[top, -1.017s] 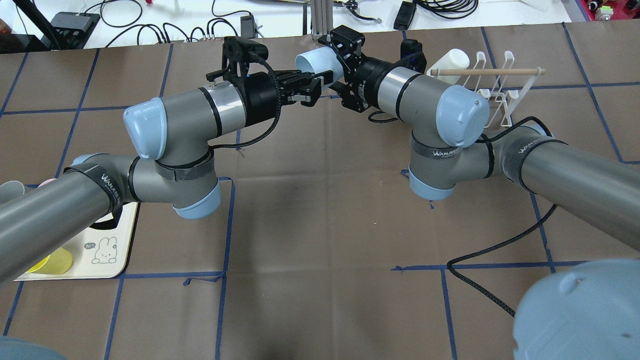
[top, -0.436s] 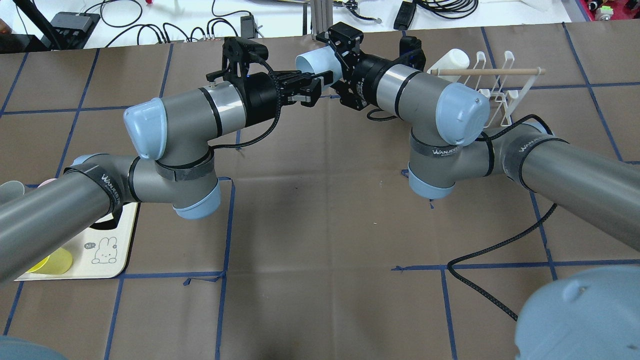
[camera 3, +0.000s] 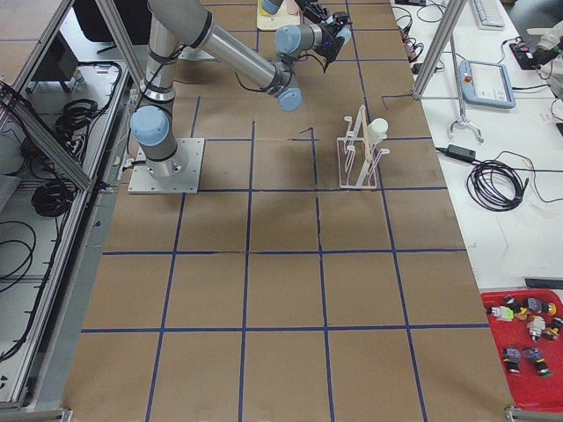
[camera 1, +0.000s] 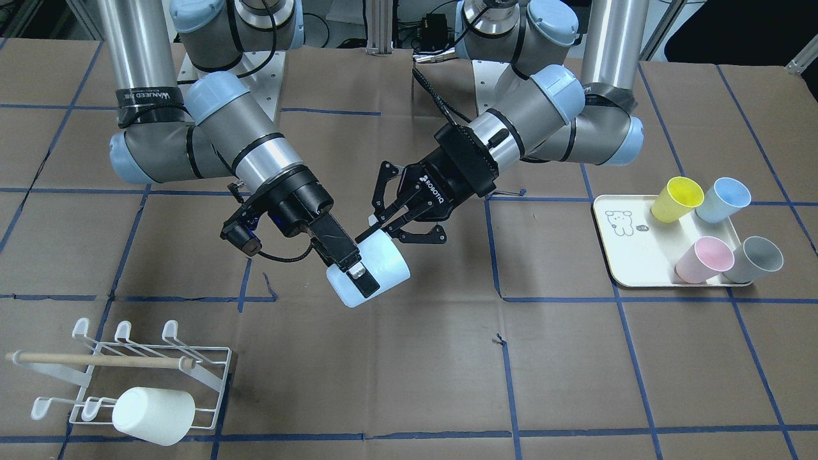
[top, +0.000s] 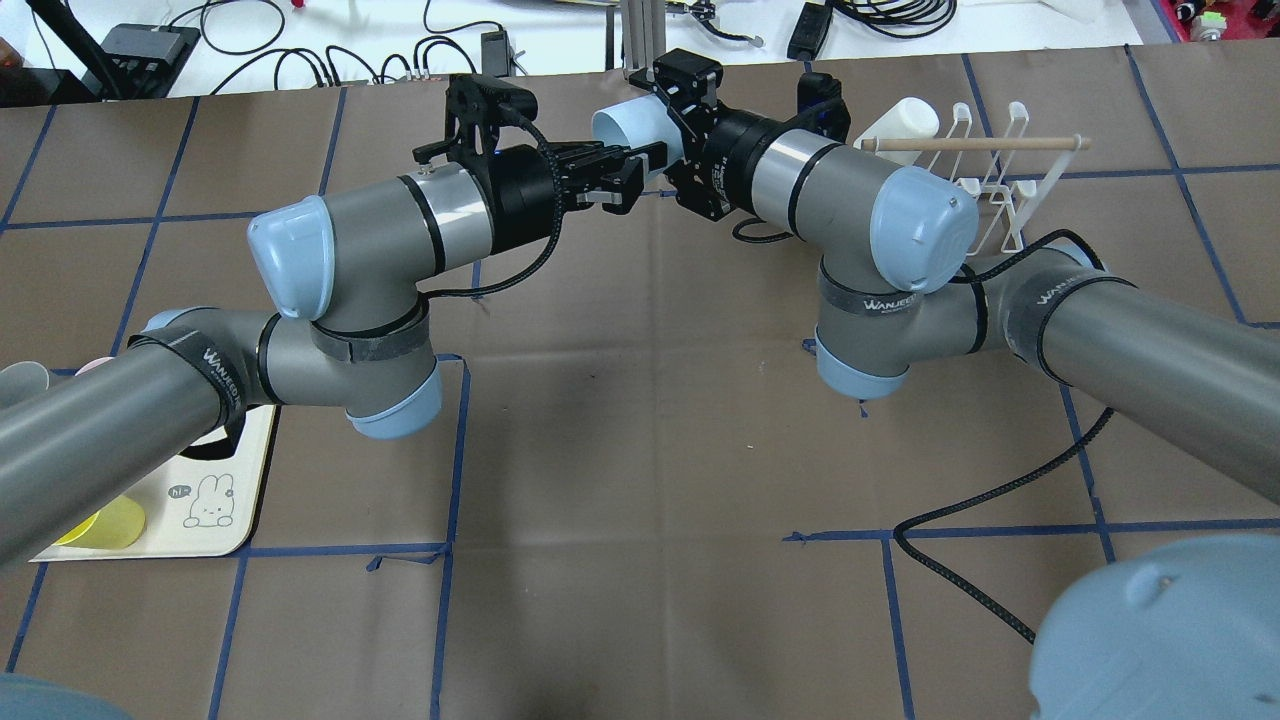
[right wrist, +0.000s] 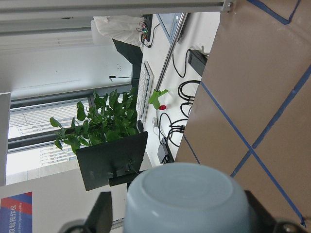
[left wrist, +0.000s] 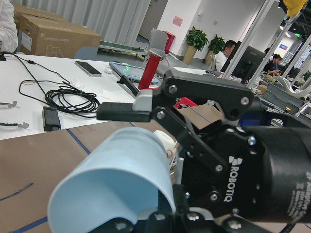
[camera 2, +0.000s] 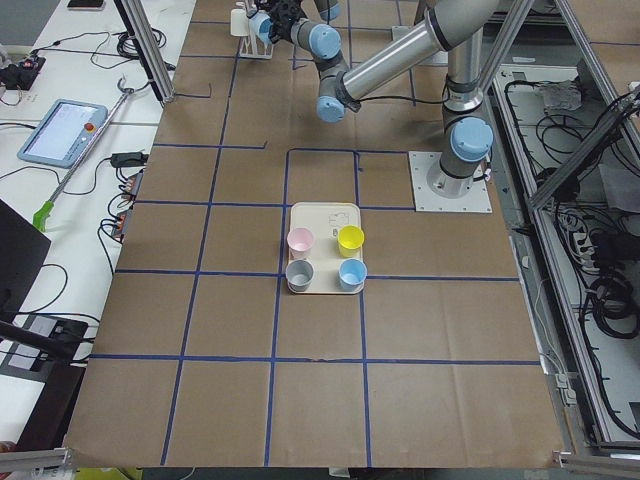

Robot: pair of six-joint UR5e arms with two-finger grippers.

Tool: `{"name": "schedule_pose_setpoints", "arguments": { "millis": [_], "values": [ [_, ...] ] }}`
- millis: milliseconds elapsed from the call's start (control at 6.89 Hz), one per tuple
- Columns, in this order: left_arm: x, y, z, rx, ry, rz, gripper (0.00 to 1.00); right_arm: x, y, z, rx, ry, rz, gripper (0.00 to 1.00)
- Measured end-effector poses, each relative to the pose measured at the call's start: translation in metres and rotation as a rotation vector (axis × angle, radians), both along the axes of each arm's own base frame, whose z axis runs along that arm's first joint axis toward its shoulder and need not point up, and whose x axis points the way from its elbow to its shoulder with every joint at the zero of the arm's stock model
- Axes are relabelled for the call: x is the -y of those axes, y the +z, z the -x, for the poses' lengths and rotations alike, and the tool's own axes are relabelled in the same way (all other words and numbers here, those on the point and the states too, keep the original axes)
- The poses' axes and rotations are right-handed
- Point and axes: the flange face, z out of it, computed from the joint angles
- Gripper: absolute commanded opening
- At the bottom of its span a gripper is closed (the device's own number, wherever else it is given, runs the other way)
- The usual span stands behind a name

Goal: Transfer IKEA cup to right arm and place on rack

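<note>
The pale blue cup [camera 1: 385,263] is up in the air over the middle of the table [camera 1: 575,358], tipped on its side. The right gripper [camera 1: 353,269] is closing around it: 1 blocky finger lies across the wall in the front view, and the right wrist camera shows the cup's base sitting between the 2 fingers.

The left gripper [top: 630,172] is right next to the cup's rim with its thin linkage fingers closed on it. From the left wrist camera the right gripper's upper finger stands clear of the cup wall. The lower finger is hidden under the cup there, so I can't really tell if it touches.

The rack [camera 1: 128,361] is well apart from all this, down by the table edge on the right arm's side, with a white cup [camera 1: 153,415] lying on 1 of its prongs.

Over on the left arm's side is the tray [camera 1: 629,255] with the bear drawing, carrying 4 cups: yellow [camera 1: 677,199], blue [camera 1: 722,199], pink [camera 1: 705,259] and grey [camera 1: 754,259].
</note>
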Motion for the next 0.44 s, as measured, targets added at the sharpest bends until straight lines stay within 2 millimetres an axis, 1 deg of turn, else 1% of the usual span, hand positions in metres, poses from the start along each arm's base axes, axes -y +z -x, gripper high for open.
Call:
{"name": "schedule_pose_setpoints", "arguments": {
  "millis": [145, 290, 436],
  "values": [
    [-0.0003, 0.0002, 0.0003, -0.001, 0.000, -0.001, 0.15, 0.0001, -0.0001, 0.0001, -0.001, 0.000, 0.001, 0.30],
    [-0.0003, 0.0004, 0.0002, -0.002, 0.001, -0.002, 0.31, 0.0001, 0.0000, 0.0000, -0.004, 0.001, 0.003, 0.26],
    [0.0000, 0.0012, 0.0000, -0.003, 0.002, -0.002, 0.65, 0.0002, 0.0002, -0.0001, -0.005, 0.003, 0.006, 0.26]
  ]
}}
